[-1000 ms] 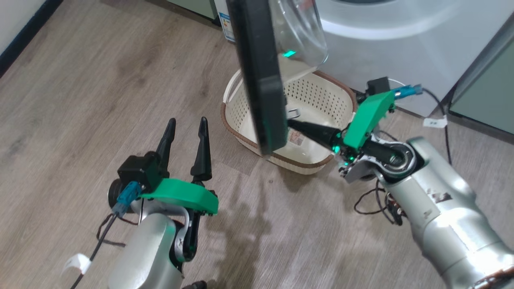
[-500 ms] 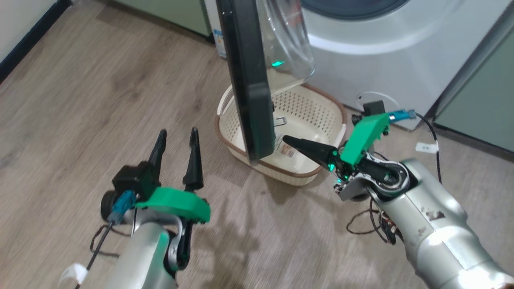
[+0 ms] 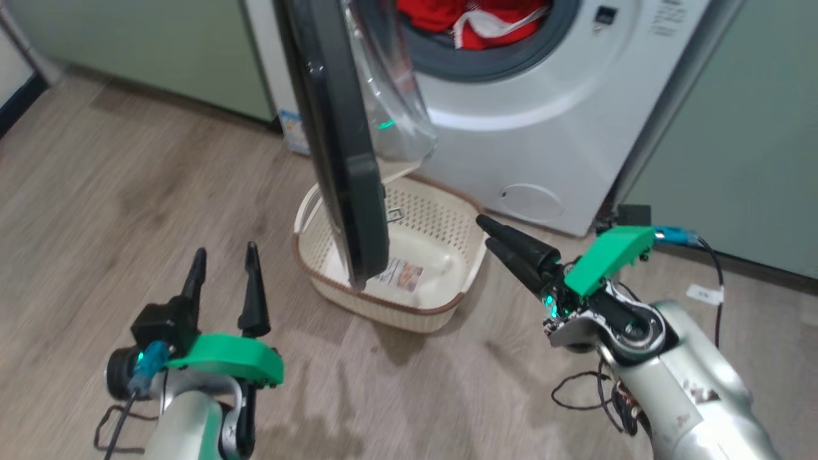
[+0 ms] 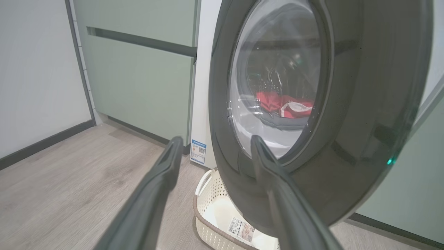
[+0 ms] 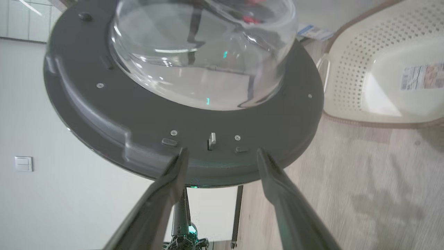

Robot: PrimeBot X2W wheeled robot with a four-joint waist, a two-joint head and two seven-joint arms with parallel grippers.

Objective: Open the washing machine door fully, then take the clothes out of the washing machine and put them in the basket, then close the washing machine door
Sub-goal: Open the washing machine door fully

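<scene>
The washing machine door (image 3: 339, 160) stands swung out from the washing machine (image 3: 543, 140), edge-on to the robot's head, with its glass bowl facing the drum. Through the open mouth, at about one o'clock from the robot, the clothes (image 3: 473, 22) lie red and white in the drum, none taken out yet. The basket (image 3: 441, 223) sits on the wooden floor (image 3: 96, 211) at twelve o'clock, empty but for its label. The door's lower edge hangs over its left half.

The right gripper (image 3: 484, 231) is at three o'clock of the basket, pointing toward the door. Its fingers are spread, holding nothing and apart from the rim. The left gripper (image 3: 225, 250) hovers at eight o'clock of the basket, also spread and empty.

I'd judge the door-opening step is at or near its end. If the door can swing wider, a push on its inner face comes next. Otherwise the right arm should lift toward one o'clock and reach into the drum to pinch the fabric.
</scene>
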